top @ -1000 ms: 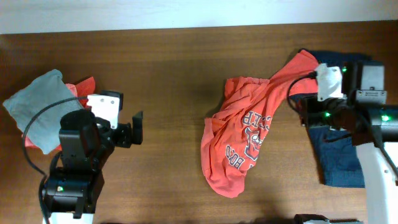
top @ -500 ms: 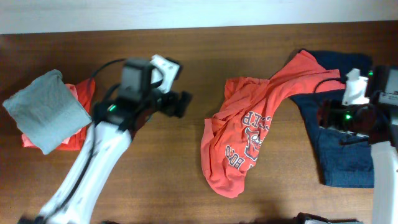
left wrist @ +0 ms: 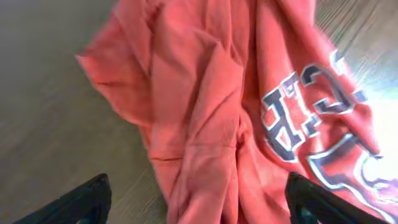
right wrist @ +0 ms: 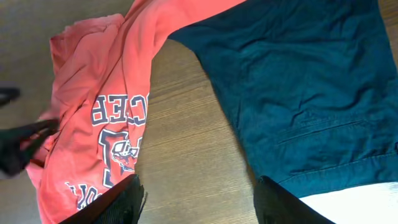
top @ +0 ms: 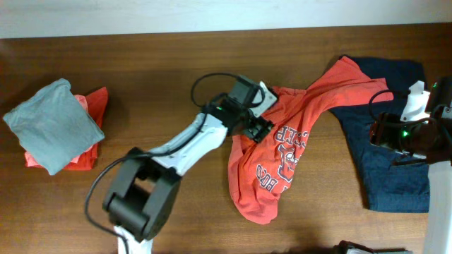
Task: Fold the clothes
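Observation:
The red-orange T-shirt with white-and-navy lettering lies crumpled right of the table's middle, one part stretched over the navy garment at the right. My left gripper is open and empty, low over the shirt's upper left edge. In the left wrist view its jaws straddle a ridge of the red shirt. My right gripper is open and empty above the navy garment's left edge. In the right wrist view its jaws span bare wood between the shirt and the navy garment.
A folded grey garment lies on an orange-red one at the table's left end. The table's far edge meets a white wall. Bare wood shows between the left pile and the shirt.
My left arm has swung from the table's left side to the shirt's left edge. My right gripper has drawn back right, away from the shirt's stretched part. The shirt has barely shifted.

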`<state>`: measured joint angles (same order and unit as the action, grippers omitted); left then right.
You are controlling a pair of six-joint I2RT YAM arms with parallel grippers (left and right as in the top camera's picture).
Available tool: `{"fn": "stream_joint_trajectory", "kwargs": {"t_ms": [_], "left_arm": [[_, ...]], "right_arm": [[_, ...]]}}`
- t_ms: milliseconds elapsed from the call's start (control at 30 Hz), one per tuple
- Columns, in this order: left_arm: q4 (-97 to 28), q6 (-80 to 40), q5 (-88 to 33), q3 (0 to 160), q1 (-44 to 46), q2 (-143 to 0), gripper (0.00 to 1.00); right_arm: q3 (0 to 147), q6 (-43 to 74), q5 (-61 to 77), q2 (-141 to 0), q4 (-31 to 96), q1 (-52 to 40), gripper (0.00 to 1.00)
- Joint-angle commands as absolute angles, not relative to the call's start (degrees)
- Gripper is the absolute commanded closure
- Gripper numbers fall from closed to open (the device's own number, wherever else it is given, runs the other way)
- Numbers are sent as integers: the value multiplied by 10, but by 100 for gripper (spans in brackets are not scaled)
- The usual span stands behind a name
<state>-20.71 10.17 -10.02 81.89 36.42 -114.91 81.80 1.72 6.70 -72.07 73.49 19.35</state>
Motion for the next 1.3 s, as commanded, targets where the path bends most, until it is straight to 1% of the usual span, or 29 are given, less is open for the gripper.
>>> {"fn": "stream_joint_trajectory", "kwargs": {"t_ms": [0,133,167,200,233,267,300,333,367,433,500,667,733,833,933,967,1000,1033,1067,1133,1267], "left_arm": [[-182,115,-63,829,372,-1188,17],[-165,119,-57,829,372,-1207,17],[-165,119,-57,829,372,-1211,19],[-165,119,-57,829,372,-1216,24],[-165,119,-55,829,372,-1218,36],[-165,119,-50,829,372,-1219,51],[-164,119,-44,829,372,-1219,70],[-160,119,-34,830,372,-1219,97],[-156,119,-25,830,372,-1219,100],[-157,119,-5,833,372,-1218,100],[-179,119,47,852,371,-1204,100],[-230,119,162,922,341,-1128,100],[-230,119,182,943,308,-1095,100],[-223,111,183,969,233,-1075,100],[-222,53,180,972,154,-1079,100],[-236,31,156,972,125,-1082,77],[-258,26,111,972,99,-1084,42],[-277,25,78,972,84,-1085,16],[-303,26,42,972,67,-1085,1],[-348,26,13,972,49,-1085,1],[-394,26,12,972,46,-1085,1]], "right_arm": [[821,25,64,-719,735,196,37],[821,25,64,-719,735,196,37],[821,25,64,-719,735,196,37],[821,25,64,-719,735,196,38],[821,25,64,-719,735,196,38],[821,25,64,-719,735,196,38],[821,25,64,-719,735,196,38],[821,25,64,-719,735,196,38],[821,25,64,-719,735,196,38],[821,25,64,-719,735,196,38],[821,25,64,-719,735,196,38],[821,25,64,-719,731,196,38],[821,25,64,-719,731,196,38],[820,25,64,-719,731,196,38],[820,25,64,-719,733,196,38],[820,25,64,-719,733,196,38],[820,25,64,-719,733,196,38],[820,25,64,-719,733,196,38],[820,25,64,-719,733,196,38],[819,25,64,-719,733,196,38],[819,25,64,-719,733,196,38]]}}
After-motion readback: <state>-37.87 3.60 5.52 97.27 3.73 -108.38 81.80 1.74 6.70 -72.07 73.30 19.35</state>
